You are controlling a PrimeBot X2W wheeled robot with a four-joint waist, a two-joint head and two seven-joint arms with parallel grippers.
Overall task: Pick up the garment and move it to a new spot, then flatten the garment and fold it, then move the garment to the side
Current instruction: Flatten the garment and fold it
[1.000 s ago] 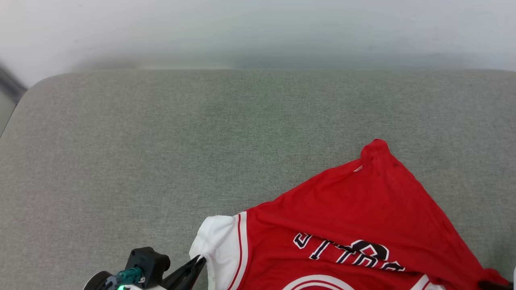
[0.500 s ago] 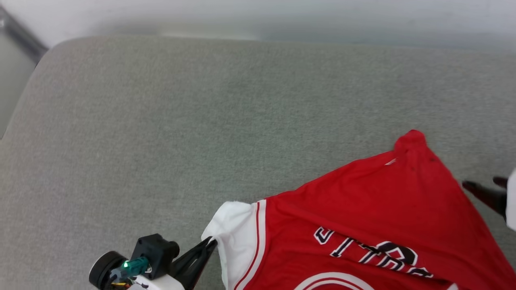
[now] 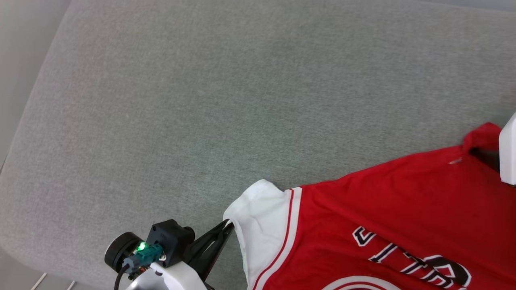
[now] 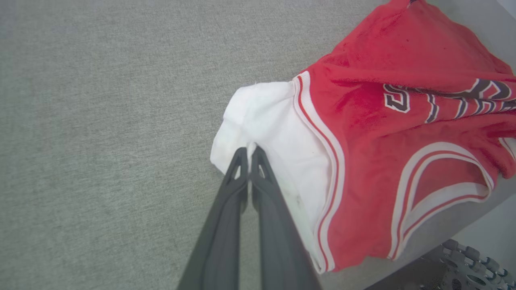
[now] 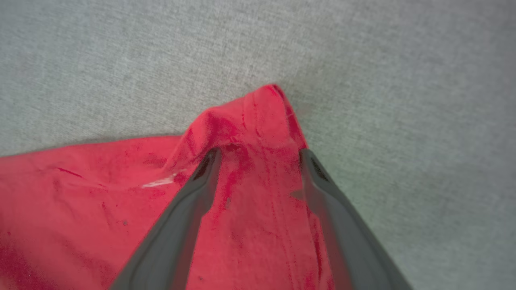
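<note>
left fingers [image 4: 233,201] clamp garment [image 4: 363,169] sleeve edge; right fingers [image 5: 189,201] wide apart, astride corner.

Broad grey-green upholstered surface [image 3: 201,100]

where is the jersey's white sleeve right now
In the head view the white sleeve lies low and centre on the grey cushion, pinched by the left gripper at its left edge.

The left gripper [image 4: 249,152] rises from six o'clock, its fingers pressed together on the white sleeve [image 4: 278,121] of the garment [image 4: 363,169]. The garment's red body spreads toward two o'clock over the grey fabric surface [image 4: 100,121].
</note>
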